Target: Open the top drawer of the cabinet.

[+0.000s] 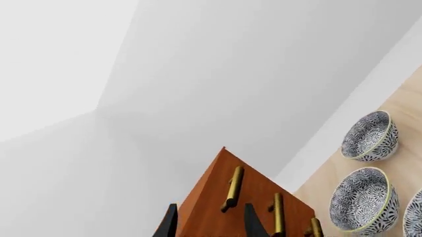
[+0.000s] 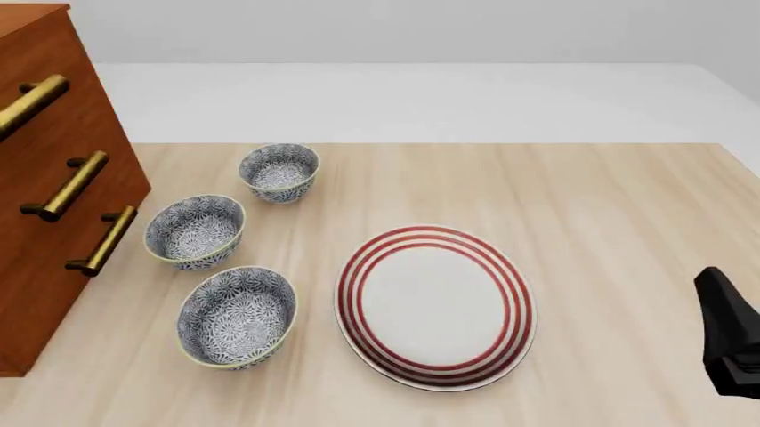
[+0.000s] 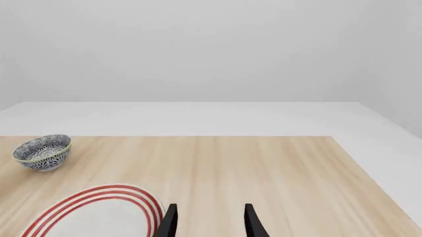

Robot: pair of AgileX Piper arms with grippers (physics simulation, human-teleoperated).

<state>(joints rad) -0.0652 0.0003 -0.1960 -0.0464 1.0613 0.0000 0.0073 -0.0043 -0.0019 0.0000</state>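
Left gripper (image 1: 209,222) solely wrist-seen, agape.

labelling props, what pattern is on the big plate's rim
Concentric red rings around a white centre on the plate, clearest in the front view.

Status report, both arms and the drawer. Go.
Left gripper open, facing cabinet, empty. Right gripper open, idle by plate. Top drawer shut. Three bowls beside cabinet.

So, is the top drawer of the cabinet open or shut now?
Shut, as far as visible. The top drawer sits level with the two lower fronts of the cabinet; only the brass handles stand out.
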